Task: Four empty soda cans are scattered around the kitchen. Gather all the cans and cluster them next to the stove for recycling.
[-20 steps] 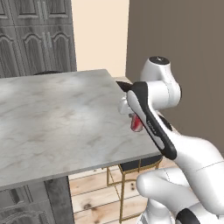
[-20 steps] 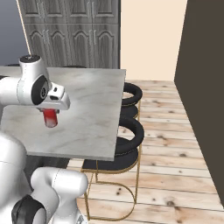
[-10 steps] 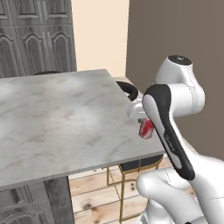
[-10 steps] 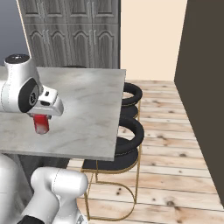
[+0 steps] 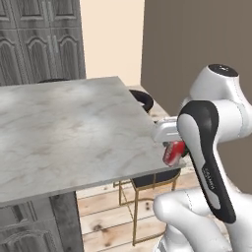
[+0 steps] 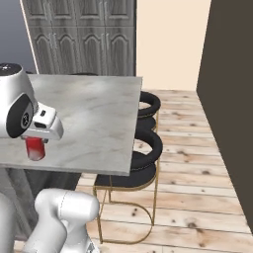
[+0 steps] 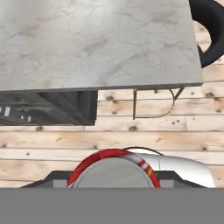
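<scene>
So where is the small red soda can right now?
The small red soda can is held in the gripper, off the grey marble counter, near its edge beside the black stools.

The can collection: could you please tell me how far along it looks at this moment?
Done: nothing confirmed, since neither a stove nor any gathered cans are in sight. In hand: the gripper is shut on one red soda can, held off the near edge of the marble counter, beside the black stools. Left: carrying this can to the stove and fetching the others, whose whereabouts cannot be told here.
</scene>
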Robot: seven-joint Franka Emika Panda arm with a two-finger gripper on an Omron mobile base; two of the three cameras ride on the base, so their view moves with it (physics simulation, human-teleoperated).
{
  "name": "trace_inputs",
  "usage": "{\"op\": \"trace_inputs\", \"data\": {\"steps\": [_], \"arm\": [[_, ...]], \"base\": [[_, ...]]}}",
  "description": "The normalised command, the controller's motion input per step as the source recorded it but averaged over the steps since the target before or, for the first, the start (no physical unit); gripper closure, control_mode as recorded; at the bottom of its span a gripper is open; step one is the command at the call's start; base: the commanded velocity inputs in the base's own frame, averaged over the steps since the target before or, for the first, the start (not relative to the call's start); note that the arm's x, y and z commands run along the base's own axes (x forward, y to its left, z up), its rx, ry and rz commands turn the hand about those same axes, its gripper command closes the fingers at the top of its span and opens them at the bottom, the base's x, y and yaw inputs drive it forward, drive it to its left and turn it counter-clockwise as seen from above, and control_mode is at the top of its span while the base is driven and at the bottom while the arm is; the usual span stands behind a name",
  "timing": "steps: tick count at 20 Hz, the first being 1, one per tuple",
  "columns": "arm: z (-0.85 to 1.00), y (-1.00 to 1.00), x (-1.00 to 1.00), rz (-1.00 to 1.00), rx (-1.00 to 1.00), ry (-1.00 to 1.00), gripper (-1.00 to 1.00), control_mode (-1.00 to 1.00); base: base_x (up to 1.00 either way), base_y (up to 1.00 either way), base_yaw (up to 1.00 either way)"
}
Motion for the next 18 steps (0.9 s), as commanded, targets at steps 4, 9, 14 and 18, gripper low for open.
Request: {"op": "trace_inputs", "data": {"steps": [4,9,14,18], "arm": [[0.00,0.00,0.00,0.00,0.00,0.00,1.00,1.00],[0.00,0.00,0.00,0.00,0.00,0.00,1.00,1.00],[0.00,0.00,0.00,0.00,0.00,0.00,1.00,1.00],[0.00,0.00,0.00,0.00,0.00,0.00,1.00,1.00]], "base": [[-0.60,0.00,0.00],[-0.36,0.22,0.00],[-0.30,0.71,0.00],[-0.33,0.91,0.00]]}}
